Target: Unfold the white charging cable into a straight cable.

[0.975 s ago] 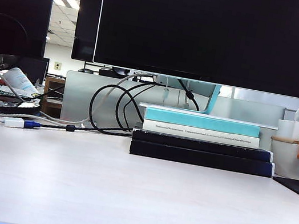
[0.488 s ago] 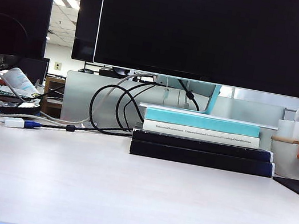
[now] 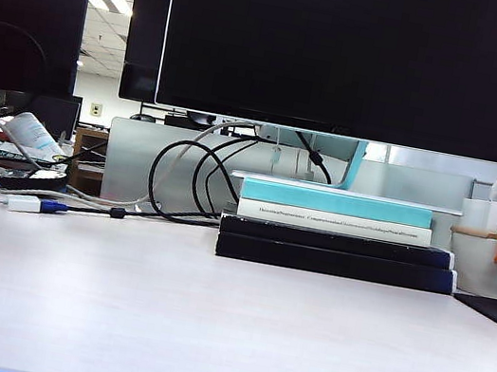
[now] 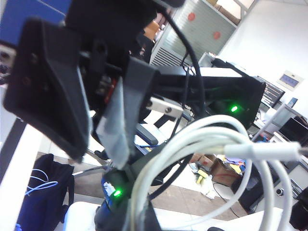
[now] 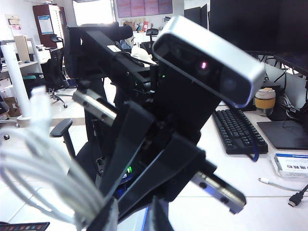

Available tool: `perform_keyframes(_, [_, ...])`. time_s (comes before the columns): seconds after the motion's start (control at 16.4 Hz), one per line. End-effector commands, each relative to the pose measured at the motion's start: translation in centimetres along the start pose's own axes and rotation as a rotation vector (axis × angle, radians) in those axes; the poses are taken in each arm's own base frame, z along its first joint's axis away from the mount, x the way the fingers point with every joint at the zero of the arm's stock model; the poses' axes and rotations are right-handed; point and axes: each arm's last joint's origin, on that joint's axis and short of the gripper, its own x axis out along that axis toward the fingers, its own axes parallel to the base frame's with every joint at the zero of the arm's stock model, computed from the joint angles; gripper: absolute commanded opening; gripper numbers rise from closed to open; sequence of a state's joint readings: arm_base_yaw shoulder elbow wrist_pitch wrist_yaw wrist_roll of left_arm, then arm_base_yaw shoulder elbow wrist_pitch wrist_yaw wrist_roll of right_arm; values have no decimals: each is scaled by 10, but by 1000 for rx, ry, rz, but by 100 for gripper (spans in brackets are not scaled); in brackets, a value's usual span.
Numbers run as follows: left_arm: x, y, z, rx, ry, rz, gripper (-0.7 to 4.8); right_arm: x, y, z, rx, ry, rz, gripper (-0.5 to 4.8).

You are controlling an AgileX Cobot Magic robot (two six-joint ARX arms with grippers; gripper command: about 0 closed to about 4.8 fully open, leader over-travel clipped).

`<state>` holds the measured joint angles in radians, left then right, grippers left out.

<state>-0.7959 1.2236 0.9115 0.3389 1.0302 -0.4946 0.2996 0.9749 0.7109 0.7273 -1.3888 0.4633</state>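
Left wrist view: white charging cable [image 4: 202,144] looped beside left hand [image 4: 103,139].

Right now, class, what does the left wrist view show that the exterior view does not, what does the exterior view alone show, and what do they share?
Left wrist view only: the left claw close to the camera, the white charging cable looped beside it with its plug, and another arm behind. Exterior view only: the table, the monitor, the stack of books and the black cables; no claw or arm appears there. Shared: only office surroundings; I can match no single object.
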Motion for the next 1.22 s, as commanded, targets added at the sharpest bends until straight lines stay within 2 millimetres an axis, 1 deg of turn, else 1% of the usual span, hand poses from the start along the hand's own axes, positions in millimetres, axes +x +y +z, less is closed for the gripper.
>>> perform_keyframes(0.06, [-9,7,-1,-34,9,45,-6,0,2,2,-8,12,29,95])
perform_keyframes(0.18, [-13,8,1,-32,9,39,-6,0,2,2,-8,12,29,95])
perform_keyframes(0.43, [-13,7,3,-29,-1,33,-6,0,2,1,-7,21,46,95])
perform_keyframes(0.55, [-13,5,7,-6,-27,19,-6,0,2,1,-4,21,45,95])
perform_keyframes(0.79, [-13,5,7,-28,-28,20,-6,0,1,1,-3,18,39,95])
perform_keyframes(0.85, [-13,5,7,-37,-25,17,-6,0,1,1,-3,19,40,97])
perform_keyframes(0.91, [-13,5,6,-47,-18,17,-6,0,1,0,0,20,41,122])
perform_keyframes(1.22, [-12,5,4,-69,-6,11,-6,0,0,0,3,19,39,121])
